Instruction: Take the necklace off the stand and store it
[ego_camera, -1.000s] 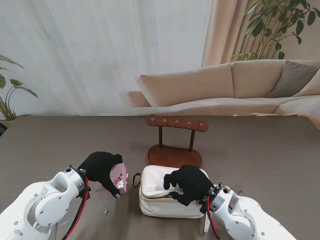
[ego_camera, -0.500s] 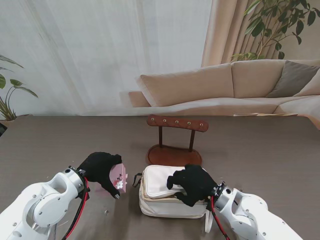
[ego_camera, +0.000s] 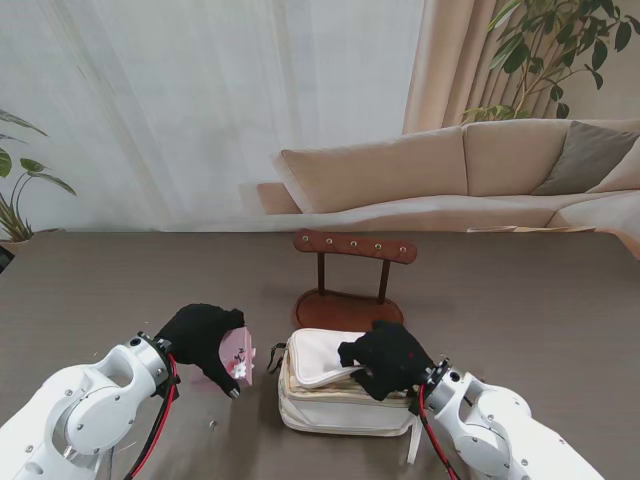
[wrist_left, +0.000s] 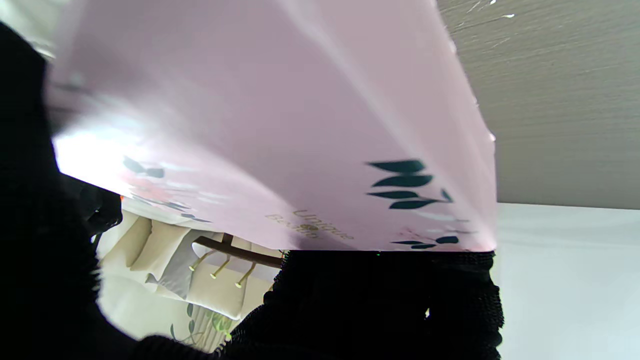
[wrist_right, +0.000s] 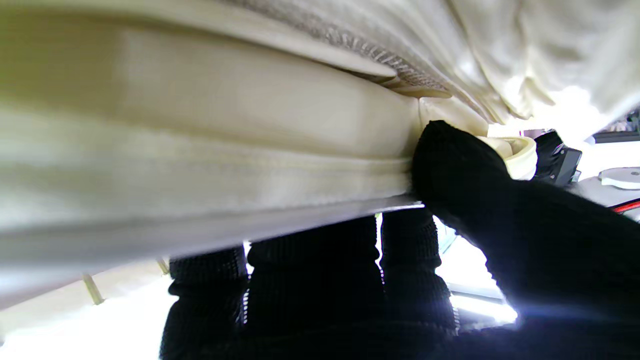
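Nearest, item one: right hand (ego_camera: 385, 360), black-gloved, fingers curled under the flap of the cream pouch (ego_camera: 340, 400) with the thumb pinching from the other side, per the right wrist view; flap raised, mouth partly open toward the front. Item two: left hand (ego_camera: 203, 338), just left of the pouch and apart from it, fingers closed on a pink box (ego_camera: 240, 355) printed with dark leaves; the left wrist view is mostly filled by this box. Necklace: not distinguishable as a chain in any view; small pale specks on the box's lower edge may be part of it, so it is judged to sit on the box in the left hand, though this cannot be confirmed. Item three, farther from me: wooden stand (ego_camera: 352, 280), oval base on the desk (ego_camera: 520, 300), crossbar pegs bare. Beyond: a beige sofa (ego_camera: 450, 170). Handling note, as judgement: storage is the step in hand; keep the flap lifted wide and steady, bring the box in edge-first and low through the mouth, and let go only once it is fully inside, lest the box catch on the zipper rim.
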